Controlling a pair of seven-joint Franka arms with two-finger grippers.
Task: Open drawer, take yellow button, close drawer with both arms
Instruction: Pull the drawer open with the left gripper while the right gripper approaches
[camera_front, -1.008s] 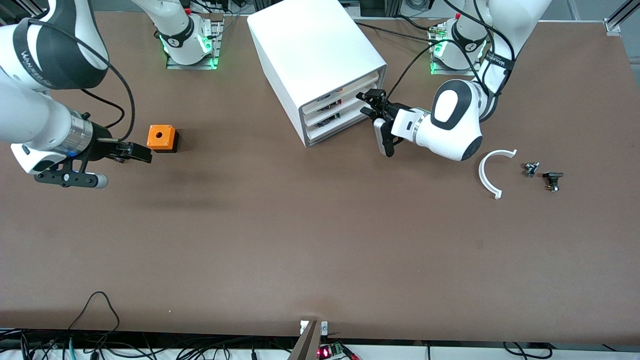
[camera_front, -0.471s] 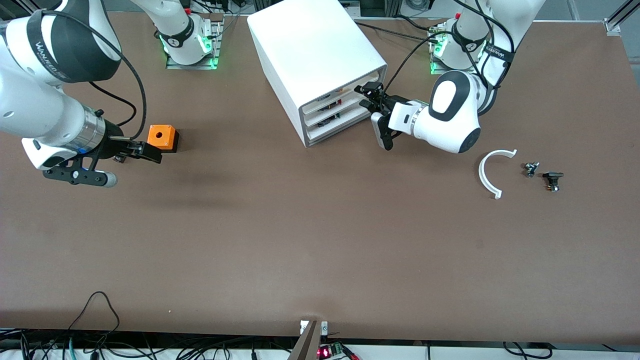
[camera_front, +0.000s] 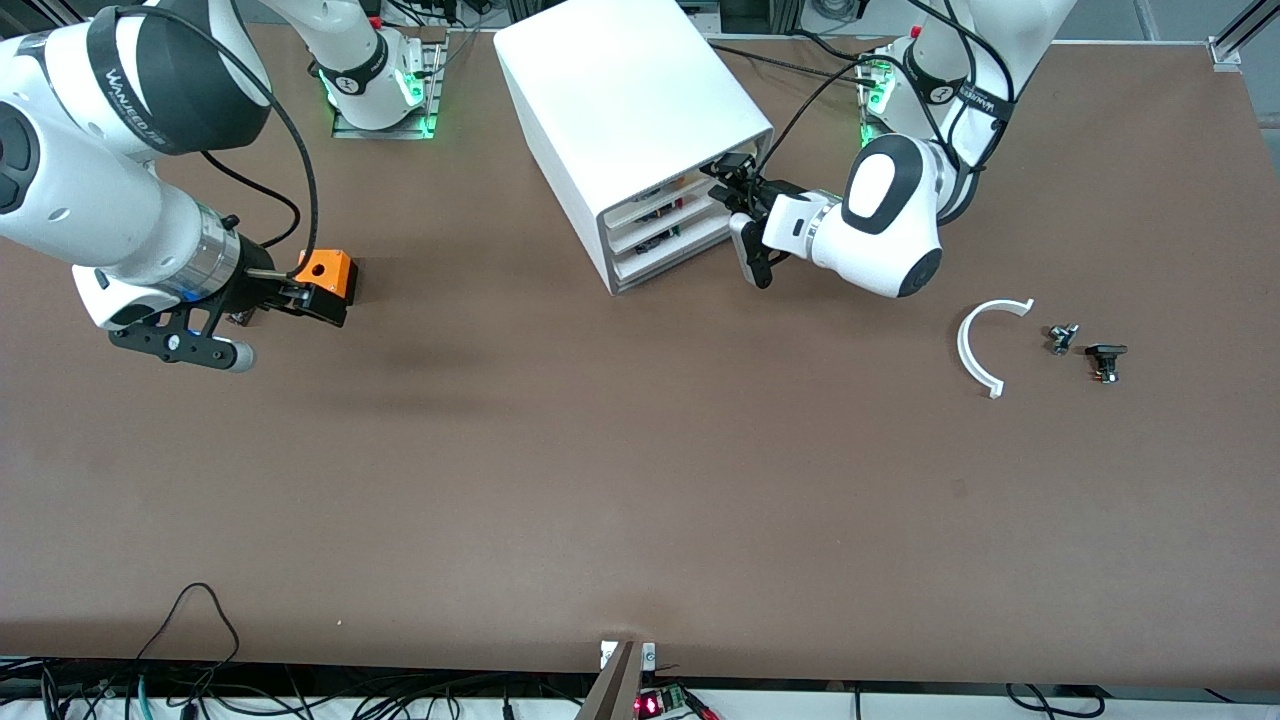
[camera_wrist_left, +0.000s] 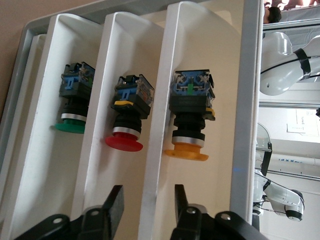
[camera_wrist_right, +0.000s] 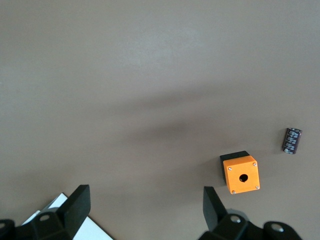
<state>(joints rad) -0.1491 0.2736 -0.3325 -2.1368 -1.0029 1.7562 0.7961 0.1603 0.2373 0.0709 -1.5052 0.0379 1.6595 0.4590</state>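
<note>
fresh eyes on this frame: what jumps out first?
The big white cabinet at mid-table, with the left pincer open at the front of its top drawer. That drawer holds the orange-capped button. The right pincer hangs open over the orange cube toward the right arm's end.

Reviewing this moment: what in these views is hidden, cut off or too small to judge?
- Front view: the left gripper blocks the top drawer front, so contact is unclear, and the button is not visible there.
- Left wrist view: the button shows, but the drawer's handle edge is cut off behind the fingers.
- Front view: the right gripper overlaps the orange cube; its height above the cube is unclear.
- Front view: the small dark parts are too small to identify.
</note>
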